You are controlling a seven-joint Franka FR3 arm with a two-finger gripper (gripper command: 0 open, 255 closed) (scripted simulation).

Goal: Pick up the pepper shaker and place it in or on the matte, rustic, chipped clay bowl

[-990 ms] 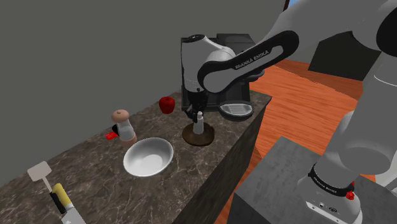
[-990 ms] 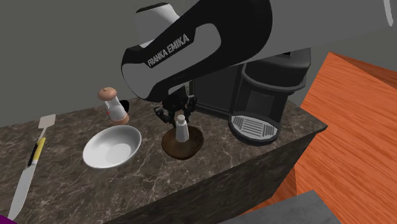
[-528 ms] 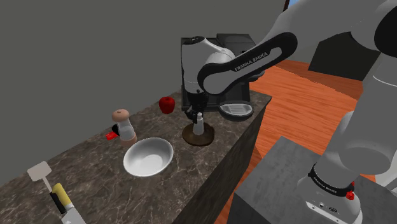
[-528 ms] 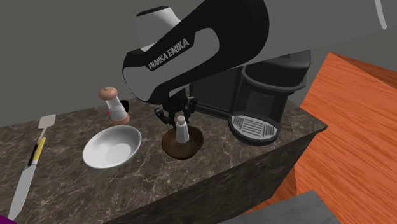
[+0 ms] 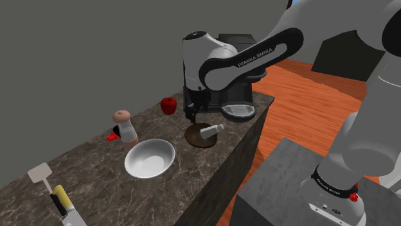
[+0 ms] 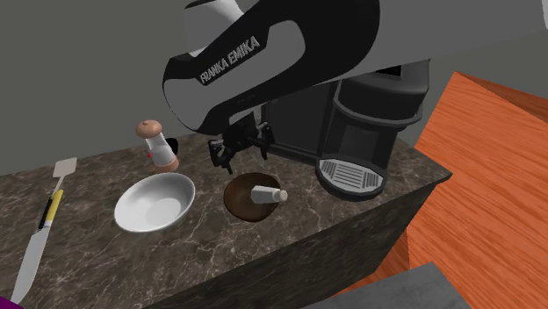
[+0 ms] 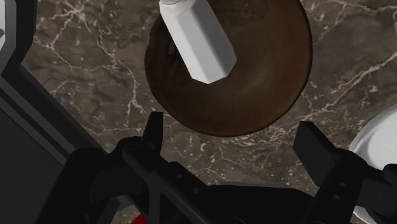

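The white pepper shaker (image 5: 210,131) (image 6: 266,194) lies on its side in the dark brown bowl (image 5: 195,138) (image 6: 239,201), its cap toward the coffee machine. My gripper (image 5: 193,114) (image 6: 239,151) hangs a little above the bowl's far rim, open, with nothing between its fingers. In the wrist view the shaker (image 7: 197,41) rests across the bowl (image 7: 254,95), well beyond the gripper (image 7: 232,132), whose fingers stand wide apart and touch nothing.
A white bowl (image 5: 150,157) (image 6: 155,202) sits beside the brown one. Behind it stand a wooden mill (image 5: 124,126) (image 6: 156,143) and a red apple (image 5: 168,105). A black coffee machine (image 5: 234,96) (image 6: 369,132) fills the counter's end. A spatula (image 5: 40,173) and knife (image 5: 64,204) lie further along.
The gripper has opened and risen off the shaker. The shaker, upright in the brown bowl before, has tipped over onto its side there.
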